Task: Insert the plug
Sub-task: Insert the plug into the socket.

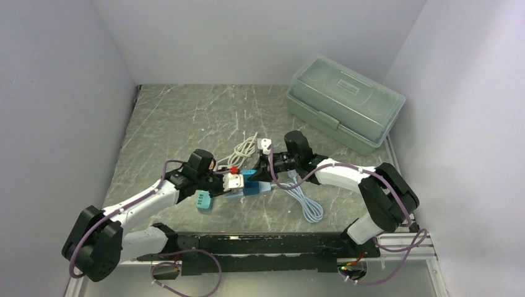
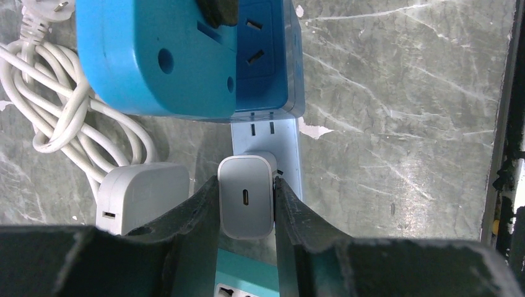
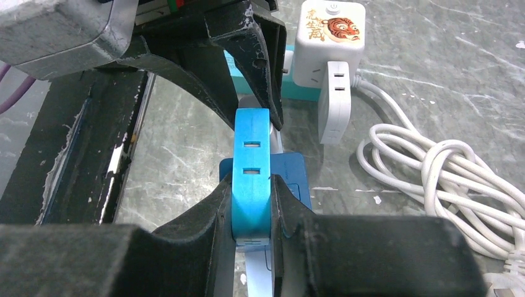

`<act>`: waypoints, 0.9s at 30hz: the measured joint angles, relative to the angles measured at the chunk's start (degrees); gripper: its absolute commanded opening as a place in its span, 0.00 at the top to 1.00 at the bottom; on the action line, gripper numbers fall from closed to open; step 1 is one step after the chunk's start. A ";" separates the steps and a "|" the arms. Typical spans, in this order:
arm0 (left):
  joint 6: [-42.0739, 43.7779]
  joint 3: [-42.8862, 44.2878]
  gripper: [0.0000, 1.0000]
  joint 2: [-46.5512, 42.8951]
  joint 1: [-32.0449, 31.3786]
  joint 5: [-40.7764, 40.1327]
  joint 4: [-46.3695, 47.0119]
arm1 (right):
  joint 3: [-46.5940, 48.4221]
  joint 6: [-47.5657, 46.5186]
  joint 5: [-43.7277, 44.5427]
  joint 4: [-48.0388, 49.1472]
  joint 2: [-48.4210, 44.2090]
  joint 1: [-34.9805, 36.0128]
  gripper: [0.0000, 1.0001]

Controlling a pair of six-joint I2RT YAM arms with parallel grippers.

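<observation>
My left gripper (image 2: 246,185) is shut on a white charger plug (image 2: 246,197) with a USB-C port facing the camera. The plug sits against a pale blue power strip (image 2: 267,133); its prongs are hidden. My right gripper (image 3: 251,185) is shut on a bright blue socket block (image 3: 251,167), held on edge just beyond the plug. The block also shows in the left wrist view (image 2: 186,62). In the top view the two grippers, left (image 1: 216,179) and right (image 1: 272,166), meet over the blue strip (image 1: 254,187) at the table's middle.
A white cube adapter (image 3: 328,43) with a tiger sticker and a teal socket block (image 1: 204,201) lie beside the left gripper. A coiled white cable (image 1: 246,148) lies behind, and a pale blue cable (image 1: 308,205) in front right. A green lidded toolbox (image 1: 343,102) stands back right.
</observation>
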 measured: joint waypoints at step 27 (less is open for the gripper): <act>3.26 0.04 1.00 -1.27 -3.34 -6.32 -1.68 | -5.11 7.93 1.31 15.69 2.97 1.97 1.00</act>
